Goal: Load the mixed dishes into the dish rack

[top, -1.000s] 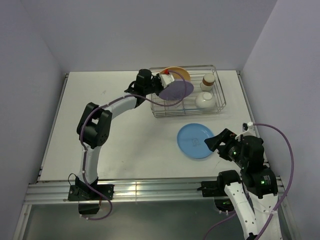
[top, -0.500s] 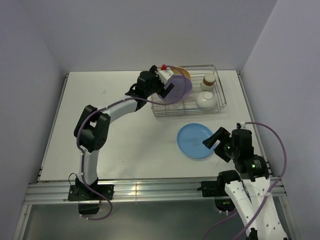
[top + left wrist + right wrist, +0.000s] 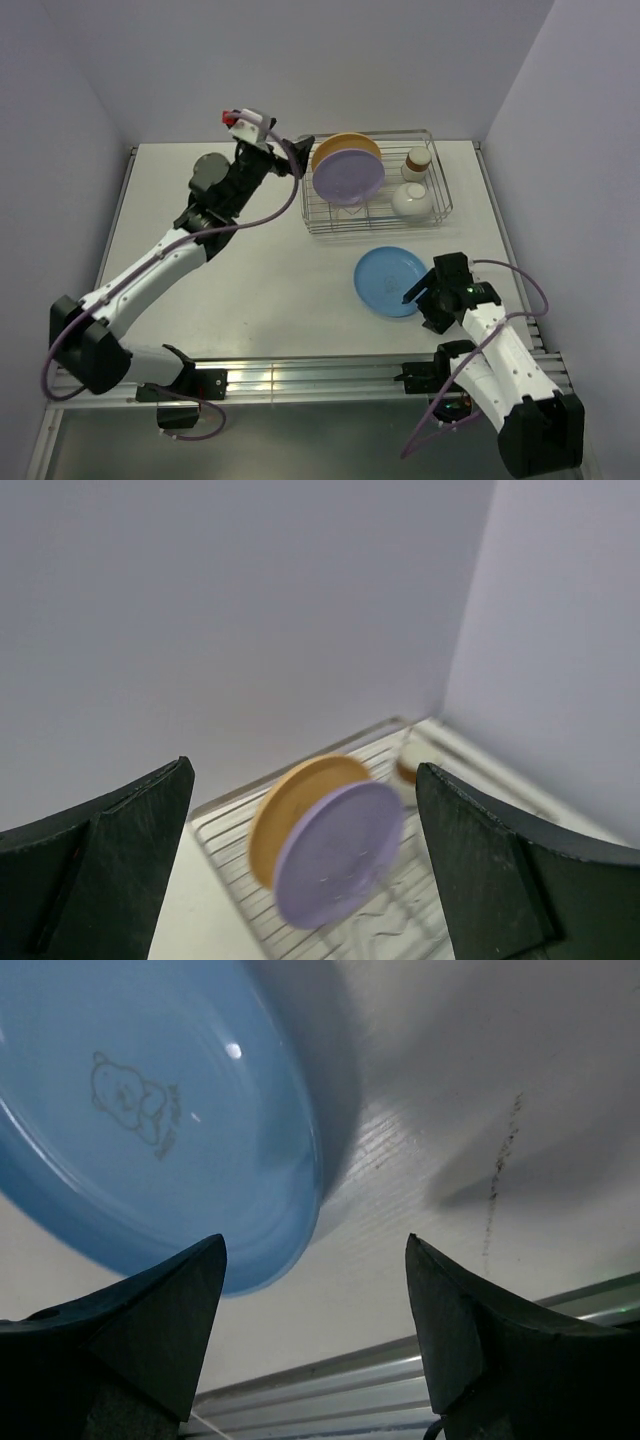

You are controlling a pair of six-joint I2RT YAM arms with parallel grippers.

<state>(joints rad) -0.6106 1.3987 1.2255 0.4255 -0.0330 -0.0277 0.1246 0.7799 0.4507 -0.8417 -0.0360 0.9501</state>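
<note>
The dish rack [image 3: 441, 214] stands at the back right of the table. A lavender plate [image 3: 350, 178] stands on edge in it, just in front of an orange-yellow plate [image 3: 341, 149]. A brown-rimmed cup [image 3: 418, 160] and a white bowl [image 3: 411, 200] sit at its right end. My left gripper [image 3: 285, 155] hangs open to the left of the rack, apart from both plates [image 3: 335, 855]. The blue plate [image 3: 390, 281] lies flat on the table. My right gripper [image 3: 424, 291] is open at its right rim, and that rim [image 3: 300, 1160] lies just beyond the gap between the fingers.
A metal rail [image 3: 300, 378] runs along the near table edge, close behind my right gripper. Lavender walls close in the back and both sides. The rack's wire side [image 3: 225, 815] faces my left gripper.
My left gripper let go of the lavender plate, which now stands in the rack, and drew back up and left. My right gripper dropped lower at the blue plate's rim.
</note>
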